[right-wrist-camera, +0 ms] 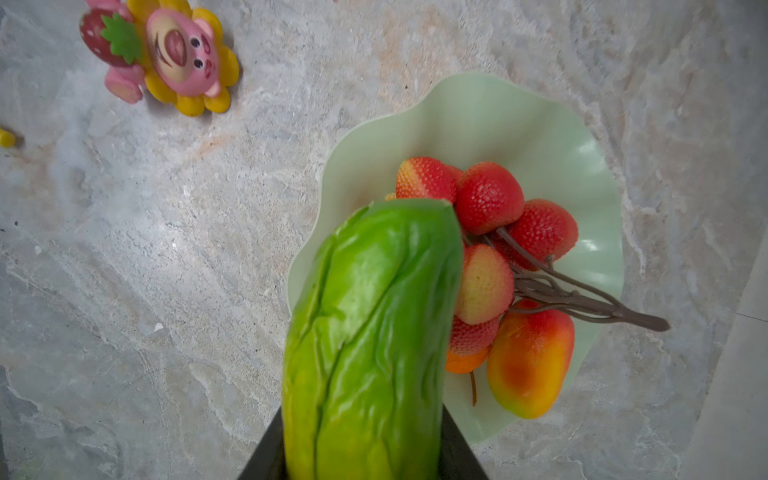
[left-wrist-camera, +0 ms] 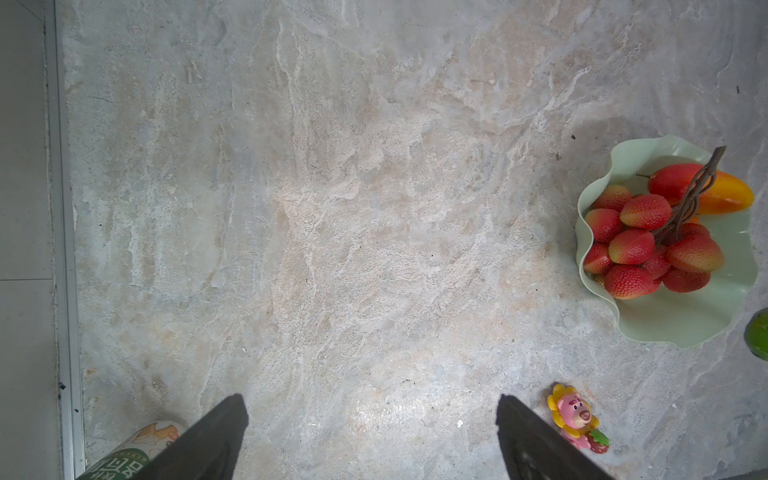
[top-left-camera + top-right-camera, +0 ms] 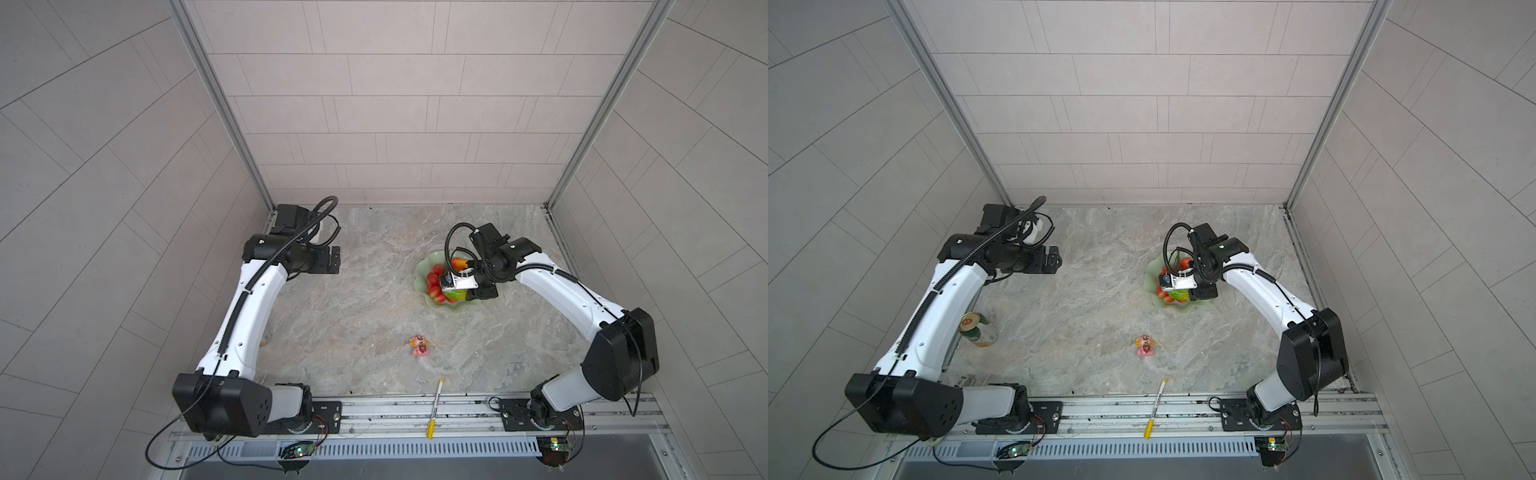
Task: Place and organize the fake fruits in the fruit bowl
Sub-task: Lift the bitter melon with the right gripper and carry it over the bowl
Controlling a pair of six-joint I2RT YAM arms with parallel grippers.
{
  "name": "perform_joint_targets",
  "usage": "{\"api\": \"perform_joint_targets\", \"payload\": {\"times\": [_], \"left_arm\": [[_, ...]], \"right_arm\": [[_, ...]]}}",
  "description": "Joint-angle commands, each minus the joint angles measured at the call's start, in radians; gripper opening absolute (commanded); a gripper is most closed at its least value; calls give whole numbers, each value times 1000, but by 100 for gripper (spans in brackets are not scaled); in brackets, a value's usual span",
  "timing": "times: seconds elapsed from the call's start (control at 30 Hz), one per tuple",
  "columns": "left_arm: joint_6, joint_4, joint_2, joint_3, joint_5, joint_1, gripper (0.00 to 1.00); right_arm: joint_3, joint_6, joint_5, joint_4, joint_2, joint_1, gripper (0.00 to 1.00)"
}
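my right fingers (image 1: 456,455) are clenched on the elongated green fruit (image 1: 374,332). in the right wrist view one dark finger presses each flank of its near end. the rest of the fruit juts out well past the fingertips. its far end reaches over the wavy rim of the fruit bowl (image 1: 478,104) and sits right against the red bunch (image 1: 490,195). i can't tell if the fruit touches the bowl or hangs just above it. in a top view the green fruit (image 3: 455,294) shows under the wrist at the bowl's side nearer the rail.

inside the bowl the red bunch lies with its brown stem (image 1: 582,299) running out over the rim. the red-yellow mango (image 1: 528,365) lies beside the bunch, under the stem. a bit of the small orange (image 1: 465,361) peeks out between the mango and the green fruit, beneath the bunch.

my left fingers (image 2: 208,449) are released, spread wide with only bare desk (image 2: 332,208) between them, well apart from the bowl. a green can (image 3: 978,330) stands beside that arm.

the pink figurine (image 3: 420,345) sits on the desk nearer the rail than the bowl, and the yellow-and-white pen (image 3: 435,409) lies across the rail.
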Motion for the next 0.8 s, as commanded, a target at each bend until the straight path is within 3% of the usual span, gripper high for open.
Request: {"api": "perform_joint_targets", "payload": {"times": [0.0, 0.27, 0.57, 0.77], "left_arm": [[3, 4, -17, -12, 5, -6, 100], [6, 2, -30, -15, -2, -6, 100], [8, 5, -48, -28, -15, -6, 100], [8, 6, -53, -28, -23, -6, 100]], "right_arm": [[3, -52, 11, -32, -5, -10, 16], [22, -100, -10, -22, 55, -9, 22], [109, -42, -50, -92, 169, -9, 26], [91, -46, -45, -70, 168, -7, 31]]}}
